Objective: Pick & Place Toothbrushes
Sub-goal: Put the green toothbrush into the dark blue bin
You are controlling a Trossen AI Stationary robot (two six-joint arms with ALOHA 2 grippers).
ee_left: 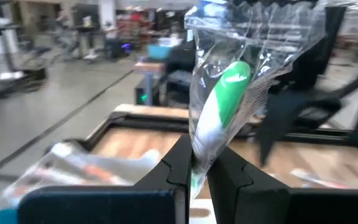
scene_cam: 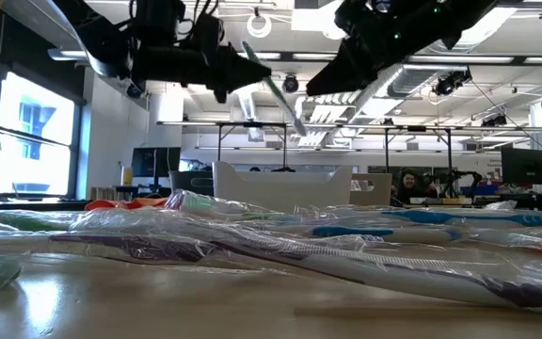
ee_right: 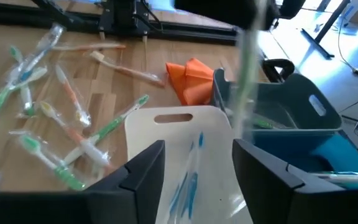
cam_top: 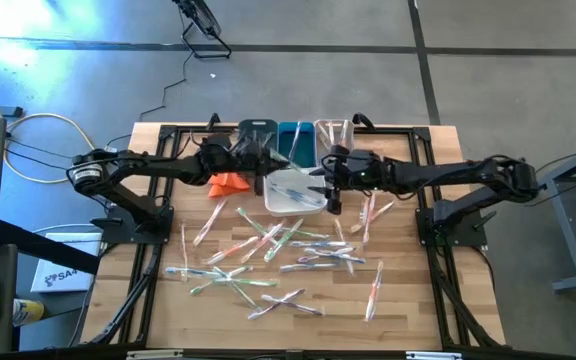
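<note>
High view: two dark robot arms meet over a row of bins at the far edge of a wooden table (cam_top: 118,300), with wrapped toothbrushes (cam_top: 268,250) scattered across the boards nearer the camera. The left gripper (ee_left: 197,177) is clenched on a green toothbrush (ee_left: 225,102) in its clear wrapper, pinching it near one end so that the rest stands free, apparently to carry it clear of the pile and aim it at a bin. The low view shows that brush hanging slantwise in the air between the two arms, well above the table. The right gripper (ee_right: 197,165) is released, its jaws spread wide and holding nothing, poised directly above the white bin (ee_right: 185,162), where a blue toothbrush (ee_right: 188,180) lies on the bottom; the spread jaws and the green brush in the left gripper suggest a handover just made. Beside the white bin stand a grey bin (ee_right: 291,115) and a blue bin (cam_top: 295,142), and a clear bin (cam_top: 331,135) at the end of the row holds some brushes upright, which points to sorting by handle colour. An orange cloth (cam_top: 230,183) lies folded on the table by the bins, apart from the job. Most of the brushes remain loose on the wood, so the work looks far from finished.
</note>
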